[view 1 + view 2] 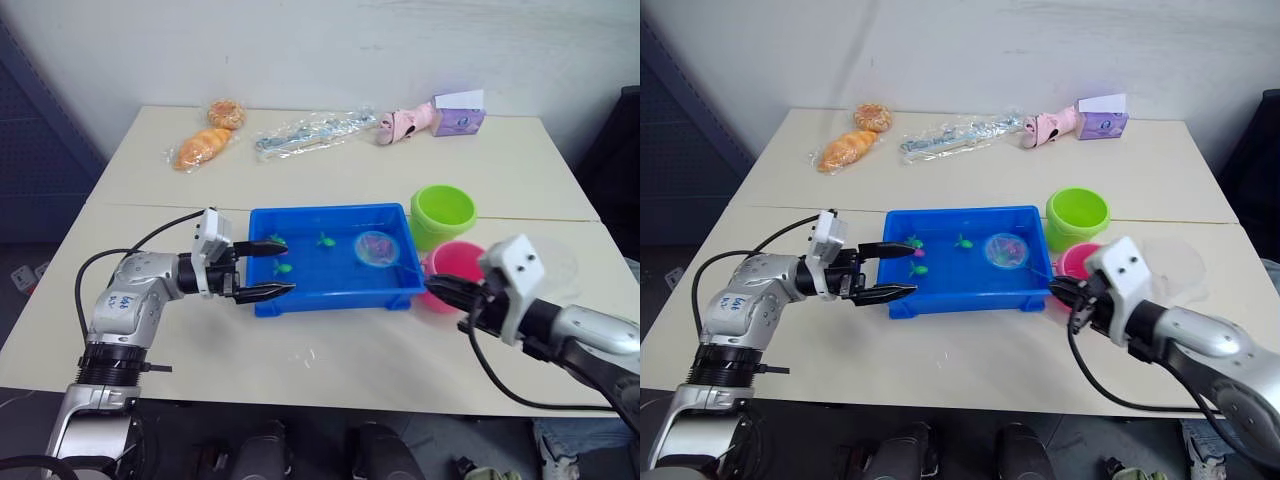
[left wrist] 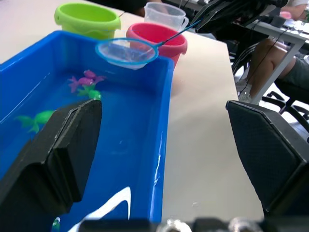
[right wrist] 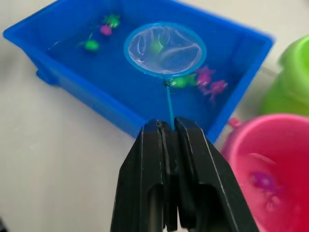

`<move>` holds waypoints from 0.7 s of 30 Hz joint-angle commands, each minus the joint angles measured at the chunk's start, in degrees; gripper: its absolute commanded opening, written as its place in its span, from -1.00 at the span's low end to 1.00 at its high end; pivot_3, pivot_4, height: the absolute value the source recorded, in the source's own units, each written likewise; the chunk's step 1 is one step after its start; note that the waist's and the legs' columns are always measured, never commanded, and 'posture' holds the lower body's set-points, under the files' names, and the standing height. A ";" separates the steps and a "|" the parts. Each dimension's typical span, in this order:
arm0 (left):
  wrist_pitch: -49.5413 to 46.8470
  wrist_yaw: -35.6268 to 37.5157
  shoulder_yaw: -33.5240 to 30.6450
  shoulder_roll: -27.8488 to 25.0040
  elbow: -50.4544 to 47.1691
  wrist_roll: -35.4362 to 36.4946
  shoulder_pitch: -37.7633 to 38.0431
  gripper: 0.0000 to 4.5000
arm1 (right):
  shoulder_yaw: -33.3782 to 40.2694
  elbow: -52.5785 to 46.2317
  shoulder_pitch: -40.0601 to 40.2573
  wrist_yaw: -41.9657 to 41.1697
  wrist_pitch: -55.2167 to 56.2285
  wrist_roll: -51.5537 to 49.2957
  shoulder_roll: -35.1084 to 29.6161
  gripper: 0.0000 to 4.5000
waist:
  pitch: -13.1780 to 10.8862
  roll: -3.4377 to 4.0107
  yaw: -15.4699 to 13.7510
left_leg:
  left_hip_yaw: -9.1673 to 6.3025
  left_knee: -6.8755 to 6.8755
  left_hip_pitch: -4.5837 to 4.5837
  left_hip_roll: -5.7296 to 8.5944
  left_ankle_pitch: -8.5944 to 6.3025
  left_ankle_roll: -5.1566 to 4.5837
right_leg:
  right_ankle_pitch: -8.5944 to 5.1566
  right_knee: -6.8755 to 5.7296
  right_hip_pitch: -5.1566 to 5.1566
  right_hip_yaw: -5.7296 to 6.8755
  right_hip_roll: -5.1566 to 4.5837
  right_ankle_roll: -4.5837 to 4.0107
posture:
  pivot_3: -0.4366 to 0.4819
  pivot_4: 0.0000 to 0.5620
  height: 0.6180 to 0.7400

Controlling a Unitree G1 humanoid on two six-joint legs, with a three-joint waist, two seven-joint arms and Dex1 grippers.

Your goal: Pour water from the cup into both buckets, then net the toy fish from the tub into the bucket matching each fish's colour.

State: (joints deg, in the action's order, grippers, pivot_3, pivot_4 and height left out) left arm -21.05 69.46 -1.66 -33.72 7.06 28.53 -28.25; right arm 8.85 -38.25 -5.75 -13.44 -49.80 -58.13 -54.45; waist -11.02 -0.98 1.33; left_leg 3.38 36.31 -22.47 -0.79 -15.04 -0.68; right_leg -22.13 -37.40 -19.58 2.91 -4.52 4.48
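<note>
The blue tub [image 1: 330,298] holds water and several toy fish: green ones [image 1: 324,239] and pink ones [image 3: 212,82]. My right gripper [image 3: 170,128] is shut on the thin handle of the net [image 3: 165,50], whose hoop hovers over the tub's right end. A pink fish [image 3: 263,181] lies in the pink bucket [image 1: 455,270], close beside that gripper. Behind the pink bucket stands the green bucket [image 1: 443,212]. The clear cup [image 1: 1175,262] sits right of the pink bucket. My left gripper [image 1: 275,268] is open at the tub's left front corner, its jaws straddling the front wall.
At the table's far side lie two bagged pastries [image 1: 205,145], a clear plastic packet [image 1: 310,132], a pink toy [image 1: 400,125] and a purple box [image 1: 458,115]. A seam runs across the table behind the tub. A seated person [image 2: 280,67] is beyond the table's right side.
</note>
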 commanded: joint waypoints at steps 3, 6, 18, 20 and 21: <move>-0.18 -1.15 -1.69 -0.59 -4.67 1.20 2.46 0.97 | 0.01 1.35 -7.07 8.35 -6.69 -5.73 5.63 -1.00 | 0.00 0.00 0.08 | 0.01 -0.02 -0.02 0.00 0.02 0.03 | 0.00 0.04 -0.01 0.00 -0.01 0.00 | -0.05 -0.47 1.00; -0.47 -1.76 -1.61 -0.43 -5.72 1.31 3.20 0.97 | -1.54 3.47 -9.48 11.10 -8.90 -4.45 8.89 -1.00 | 0.00 0.00 0.11 | 0.03 -0.04 -0.06 0.00 0.03 0.06 | 0.00 0.04 -0.05 0.00 0.00 0.00 | -0.05 -0.47 1.00; -1.04 -2.98 -0.98 0.21 -6.74 1.22 3.31 0.97 | -4.26 11.87 -13.51 14.47 -10.20 5.31 20.80 -1.00 | 0.01 -0.01 0.23 | 0.09 0.00 -0.45 0.01 0.08 0.12 | 0.01 -0.08 -0.50 -0.02 0.00 0.00 | -0.05 -0.47 1.00; -1.03 -3.01 -0.98 0.05 -6.78 1.18 3.25 0.97 | -4.15 11.90 -13.67 14.58 -10.94 5.85 22.27 -1.00 | 0.01 -0.01 0.22 | 0.14 0.07 -0.74 0.01 0.13 0.16 | 0.01 -0.28 -0.84 -0.05 0.00 -0.01 | -0.05 -0.47 1.00; -1.03 -2.98 -1.01 -0.03 -6.76 1.19 3.22 0.97 | -4.15 11.84 -13.73 14.54 -11.28 6.07 22.80 -1.00 | 0.01 -0.01 0.22 | 0.13 0.07 -0.76 0.01 0.14 0.17 | 0.01 -0.34 -0.88 -0.05 0.01 -0.01 | -0.05 -0.47 1.00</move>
State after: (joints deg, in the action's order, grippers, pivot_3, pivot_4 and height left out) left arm -22.20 66.37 -2.07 -33.59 2.47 28.77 -24.76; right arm 4.16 -25.01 -18.89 0.92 -60.60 -52.60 -32.28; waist -11.01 -0.99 1.55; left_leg 3.51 36.37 -23.23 -0.78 -14.90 -0.51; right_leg -22.11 -37.74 -20.47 2.87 -4.51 4.47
